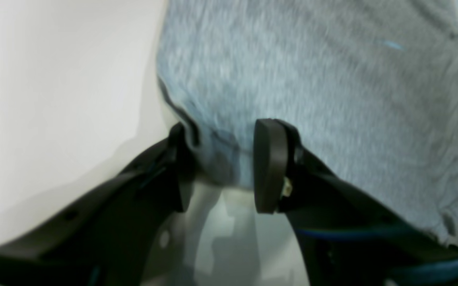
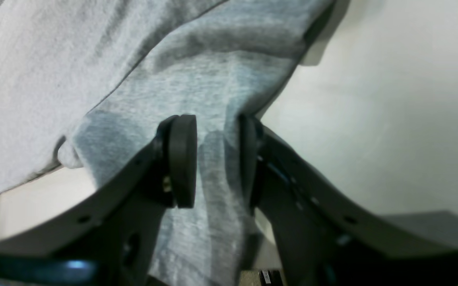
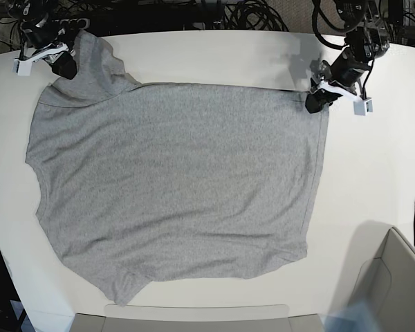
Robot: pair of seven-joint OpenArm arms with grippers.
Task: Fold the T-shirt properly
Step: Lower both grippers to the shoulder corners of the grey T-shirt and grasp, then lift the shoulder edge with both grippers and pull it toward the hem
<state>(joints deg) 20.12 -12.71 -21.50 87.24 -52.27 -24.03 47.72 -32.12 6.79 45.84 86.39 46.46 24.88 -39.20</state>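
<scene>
T-shirt [image 3: 173, 180] lies plain side up across white desk [image 3: 373, 173]; left end effector [image 3: 317, 101] at two o'clock and right end effector [image 3: 62, 63] at ten o'clock are each part open at its edge, cables [image 3: 256, 15] behind.

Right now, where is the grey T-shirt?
In the base view the T-shirt lies spread flat across the white table, its far corners at the left gripper and right gripper.

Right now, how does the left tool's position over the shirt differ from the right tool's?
The left tool is open over a corner at the shirt's hem end, on the base view's right; the right tool is open over cloth at the sleeve end, on that view's left. The left tool has only a small tip between its open fingers, while under the right tool fabric lies between the fingers. Both are over plain grey cloth at the far edge of the white table.
</scene>
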